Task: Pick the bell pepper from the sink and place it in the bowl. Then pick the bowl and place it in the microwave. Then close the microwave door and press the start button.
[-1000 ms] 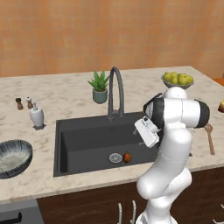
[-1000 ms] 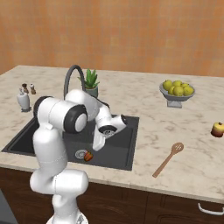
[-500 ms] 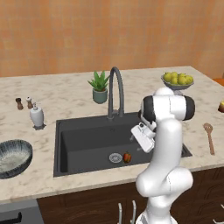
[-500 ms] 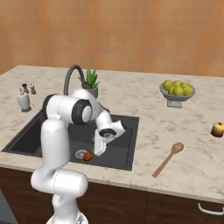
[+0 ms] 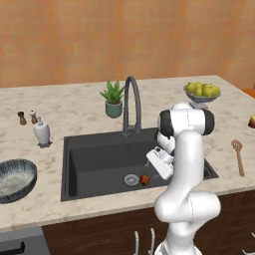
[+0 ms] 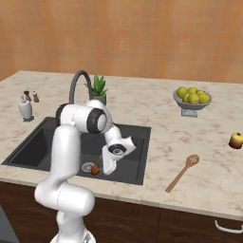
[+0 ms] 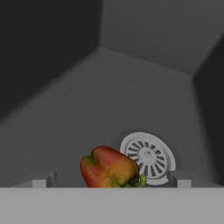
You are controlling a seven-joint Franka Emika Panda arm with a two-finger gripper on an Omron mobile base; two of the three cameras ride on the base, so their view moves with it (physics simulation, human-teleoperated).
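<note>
While pincer [image 7: 111, 181] gapes, bell pepper [image 7: 109, 167] below fingertips, beside drain [image 7: 148, 157].

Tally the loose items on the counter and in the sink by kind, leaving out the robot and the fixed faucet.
Bell pepper: 1
Blue-grey bowl: 1
Footed fruit bowl: 1
Potted plant: 1
Soap dispenser: 1
Small shakers: 2
Wooden spoon: 1
Red-yellow fruit at the counter's right edge: 1
Total: 9
</note>
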